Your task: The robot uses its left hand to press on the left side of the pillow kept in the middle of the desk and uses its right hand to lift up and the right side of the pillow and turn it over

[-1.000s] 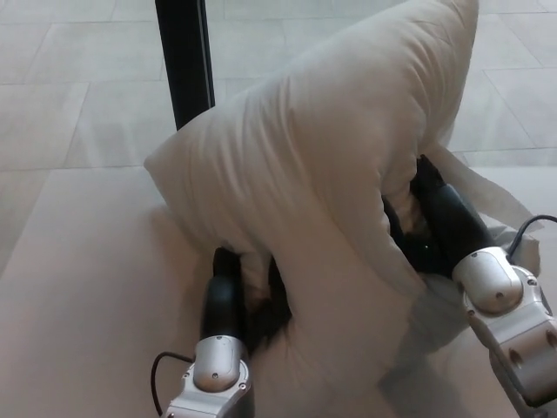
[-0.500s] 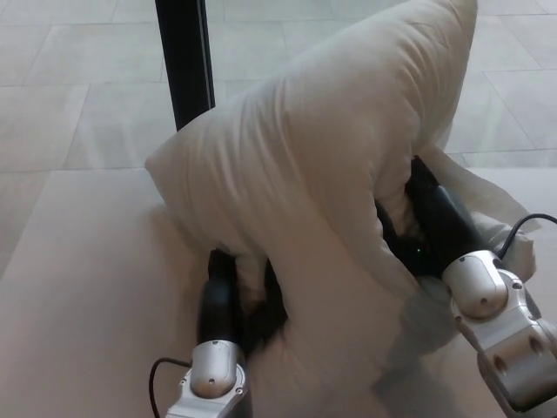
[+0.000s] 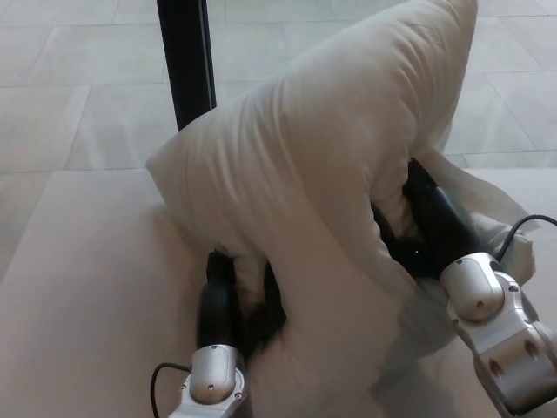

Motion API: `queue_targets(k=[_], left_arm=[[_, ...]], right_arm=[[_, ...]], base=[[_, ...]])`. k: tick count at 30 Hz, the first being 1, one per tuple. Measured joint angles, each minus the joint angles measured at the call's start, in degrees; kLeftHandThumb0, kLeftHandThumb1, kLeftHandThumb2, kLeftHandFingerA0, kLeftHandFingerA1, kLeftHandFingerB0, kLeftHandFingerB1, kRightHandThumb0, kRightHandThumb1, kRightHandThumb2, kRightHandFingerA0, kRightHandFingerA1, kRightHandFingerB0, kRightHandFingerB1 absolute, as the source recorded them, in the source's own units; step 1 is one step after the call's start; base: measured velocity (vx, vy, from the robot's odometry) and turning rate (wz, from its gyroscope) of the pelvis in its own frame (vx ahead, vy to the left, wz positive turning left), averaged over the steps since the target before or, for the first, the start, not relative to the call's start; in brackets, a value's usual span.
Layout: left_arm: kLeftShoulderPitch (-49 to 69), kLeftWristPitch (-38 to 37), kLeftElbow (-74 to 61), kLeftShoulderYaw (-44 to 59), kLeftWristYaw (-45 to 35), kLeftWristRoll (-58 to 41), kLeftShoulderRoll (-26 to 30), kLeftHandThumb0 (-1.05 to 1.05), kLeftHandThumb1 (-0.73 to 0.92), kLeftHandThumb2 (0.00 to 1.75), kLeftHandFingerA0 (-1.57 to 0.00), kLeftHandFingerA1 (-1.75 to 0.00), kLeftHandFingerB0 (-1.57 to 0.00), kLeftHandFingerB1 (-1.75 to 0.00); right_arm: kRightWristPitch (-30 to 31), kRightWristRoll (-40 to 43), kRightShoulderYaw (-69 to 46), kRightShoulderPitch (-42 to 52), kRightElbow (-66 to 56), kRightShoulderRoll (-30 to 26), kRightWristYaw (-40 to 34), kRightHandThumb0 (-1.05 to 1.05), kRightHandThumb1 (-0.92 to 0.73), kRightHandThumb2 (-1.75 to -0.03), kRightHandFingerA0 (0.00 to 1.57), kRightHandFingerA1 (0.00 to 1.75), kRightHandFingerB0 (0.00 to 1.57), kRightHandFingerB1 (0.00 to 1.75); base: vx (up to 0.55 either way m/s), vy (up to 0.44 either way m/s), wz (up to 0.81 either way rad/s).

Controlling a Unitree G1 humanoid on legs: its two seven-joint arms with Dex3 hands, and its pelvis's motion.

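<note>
1. On the desk (image 3: pixel 78 287) stands a white pillow (image 3: pixel 322 165), folded up into a tall hump in the middle of the view.
2. Its right side is raised high, the top corner reaching the upper edge of the view, while its left side stays low on the desk.
3. The left hand (image 3: pixel 231 300) lies at the pillow's lower left edge, black fingers tucked under and against the cloth; how far they are closed cannot be told.
4. The right hand (image 3: pixel 426 226) is pushed into the fold beneath the raised right side, with cloth draped over it; its fingers are hidden, so whether it grips the pillow cannot be told.
5. Both silver wrists show at the lower edge, each with a black cable beside it.
6. Behind the pillow a black post (image 3: pixel 187 61) stands upright against a pale tiled floor (image 3: pixel 70 96).
</note>
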Motion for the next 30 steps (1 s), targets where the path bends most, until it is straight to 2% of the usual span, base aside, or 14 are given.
queue_targets(k=[3,4,7,8,18,19,21,22,24,25,27,28,29,30], left_arm=[[0.57,-0.33,-1.56,-1.99,0.01,0.24,0.61,-1.04,0.61,1.0,-0.08,-0.41,0.0,-0.02],[0.75,-0.49,-1.8,-2.3,0.01,0.25,0.67,-0.51,0.76,0.61,-0.07,-0.92,0.0,-0.07],[1.36,-0.63,-3.53,-2.51,-0.06,-0.18,0.9,-0.95,0.54,0.88,-0.25,-0.66,0.0,-0.1],[1.83,-0.59,-4.43,-2.51,-0.14,-0.49,1.08,-0.72,0.56,0.73,-0.21,-0.59,0.0,0.0],[5.49,2.61,-12.97,-1.02,-2.8,-4.53,3.58,-0.94,0.54,0.85,-0.28,-0.62,0.0,-0.05],[5.81,3.07,-13.7,-0.6,-3.19,-5.02,3.99,-0.76,0.61,0.58,-0.25,-0.6,0.0,0.0],[6.42,4.11,-15.12,0.34,-4.18,-6.16,4.99,-0.82,0.49,0.79,-0.23,-0.62,0.0,0.0],[6.69,4.64,-15.81,0.88,-4.72,-6.73,5.59,-0.79,0.5,0.78,-0.2,-0.6,0.0,0.0],[7.31,5.92,-17.42,2.11,-5.93,-8.08,6.93,-0.92,0.55,0.85,-0.26,-0.63,0.0,-0.05],[7.47,6.42,-18.01,2.6,-6.33,-8.61,7.34,-0.94,0.56,0.84,-0.24,-0.6,0.0,0.0],[7.75,7.59,-19.25,3.76,-7.37,-9.68,8.62,-0.94,0.56,0.84,-0.24,-0.6,0.0,0.0],[7.89,8.18,-19.86,4.28,-7.9,-10.28,9.25,-0.82,0.52,0.8,-0.11,-0.57,0.0,0.0],[8.0,8.76,-20.4,4.82,-8.38,-10.77,9.89,-0.74,0.49,0.78,-0.13,-0.56,0.0,0.0],[8.21,9.48,-20.88,5.43,-9.02,-11.29,10.91,-0.81,0.49,0.79,-0.15,-0.57,0.0,0.0]], right_arm=[[0.47,0.84,-2.53,0.73,-2.29,0.4,0.0,-0.78,-0.68,-0.6,0.46,0.59,0.41,0.44],[0.63,1.14,-3.29,0.85,-2.85,0.52,0.0,-0.85,-0.7,-0.62,0.35,0.5,0.32,0.33],[1.18,2.68,-7.64,0.98,-4.73,0.7,0.2,-0.79,-0.76,-0.63,0.27,0.47,0.33,0.32],[1.31,3.49,-9.51,0.94,-5.12,0.66,0.42,-0.79,-0.78,-0.64,0.27,0.46,0.3,0.3],[3.73,11.07,-27.87,1.34,-4.95,-3.12,4.81,-0.77,-0.7,-0.61,0.33,0.47,0.39,0.33],[4.01,11.93,-29.53,1.64,-4.73,-3.53,5.37,-0.8,-0.66,-0.61,0.38,0.48,0.41,0.33],[4.67,13.57,-32.97,2.61,-4.36,-4.41,6.64,-0.83,-0.63,-0.64,0.4,0.48,0.42,0.34],[4.99,14.42,-34.62,3.31,-4.22,-4.82,7.27,-0.82,-0.53,-0.95,0.29,0.54,0.41,0.49],[5.74,16.19,-37.99,4.98,-3.95,-5.78,8.76,-0.8,-0.54,-0.96,0.3,0.55,0.42,0.49],[5.98,16.84,-39.08,5.66,-3.9,-6.13,9.29,-0.78,-0.7,-0.62,0.37,0.49,0.4,0.32],[6.45,18.08,-41.2,7.18,-3.83,-6.83,10.63,-0.78,-0.7,-0.62,0.37,0.49,0.4,0.32],[6.63,18.67,-42.04,7.94,-3.79,-7.21,11.3,-0.83,-0.66,-0.63,0.32,0.48,0.36,0.32],[6.78,19.25,-42.86,8.6,-3.66,-7.67,11.97,-0.88,-0.62,-1.0,0.27,0.54,0.27,0.44],[6.95,19.83,-43.66,9.26,-3.45,-8.28,12.77,-0.83,-0.75,-0.63,0.3,0.42,0.32,0.31]], base=[[0.0,0.0,0.0],[0.0,0.0,0.0],[0.0,0.0,0.0],[0.0,0.0,0.0],[0.0,0.0,0.0],[0.0,0.0,0.0],[0.0,0.0,0.0],[0.0,0.0,0.0],[0.0,0.0,0.0],[0.0,0.0,0.0],[0.0,0.0,0.0],[0.0,0.0,0.0],[0.0,0.0,0.0],[0.0,0.0,0.0]])
